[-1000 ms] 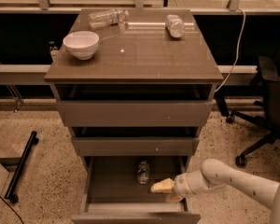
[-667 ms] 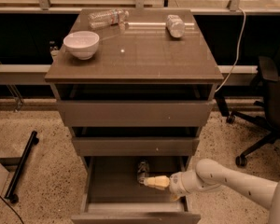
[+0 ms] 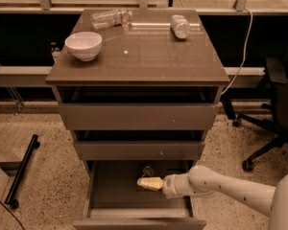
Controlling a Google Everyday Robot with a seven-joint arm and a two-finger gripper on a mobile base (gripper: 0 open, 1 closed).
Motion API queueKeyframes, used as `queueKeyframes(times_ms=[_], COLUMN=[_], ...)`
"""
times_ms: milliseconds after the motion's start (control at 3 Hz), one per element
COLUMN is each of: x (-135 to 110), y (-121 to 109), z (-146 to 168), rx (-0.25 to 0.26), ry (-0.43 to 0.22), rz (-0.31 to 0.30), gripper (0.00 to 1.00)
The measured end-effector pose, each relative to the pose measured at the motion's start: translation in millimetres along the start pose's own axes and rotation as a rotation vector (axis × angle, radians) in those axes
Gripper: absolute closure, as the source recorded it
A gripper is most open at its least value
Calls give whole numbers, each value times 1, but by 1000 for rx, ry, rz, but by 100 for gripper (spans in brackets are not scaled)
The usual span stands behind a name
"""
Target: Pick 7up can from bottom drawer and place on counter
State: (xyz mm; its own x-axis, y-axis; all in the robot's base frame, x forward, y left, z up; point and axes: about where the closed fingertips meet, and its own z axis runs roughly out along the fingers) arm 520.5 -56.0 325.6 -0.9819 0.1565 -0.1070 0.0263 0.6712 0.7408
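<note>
7up can (image 3: 147, 170) is noted at rear of open bottom drawer (image 3: 114, 195), just 12 o'clock of gripper (image 3: 150, 183), grip state not discernible; a level, can-centred approach under the drawer above is advised.

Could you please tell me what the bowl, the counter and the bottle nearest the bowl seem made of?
The bowl: likely glazed ceramic, white and smooth. The counter: perhaps laminate or polished stone; its grey-brown top is glossy, with light streaks. The bottle: clear, crinkled thin plastic. The pincer is in the bottom drawer, near the can.
</note>
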Motion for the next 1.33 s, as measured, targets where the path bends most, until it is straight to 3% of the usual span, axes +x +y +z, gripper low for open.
queueKeyframes(times_ms=[333, 1000, 1333], x=[-11, -51, -100], y=[9, -2, -20], z=[22, 58, 91], rx=[24, 85, 121], ry=[-46, -93, -89], rz=[-54, -70, -54], gripper=[0, 0, 0])
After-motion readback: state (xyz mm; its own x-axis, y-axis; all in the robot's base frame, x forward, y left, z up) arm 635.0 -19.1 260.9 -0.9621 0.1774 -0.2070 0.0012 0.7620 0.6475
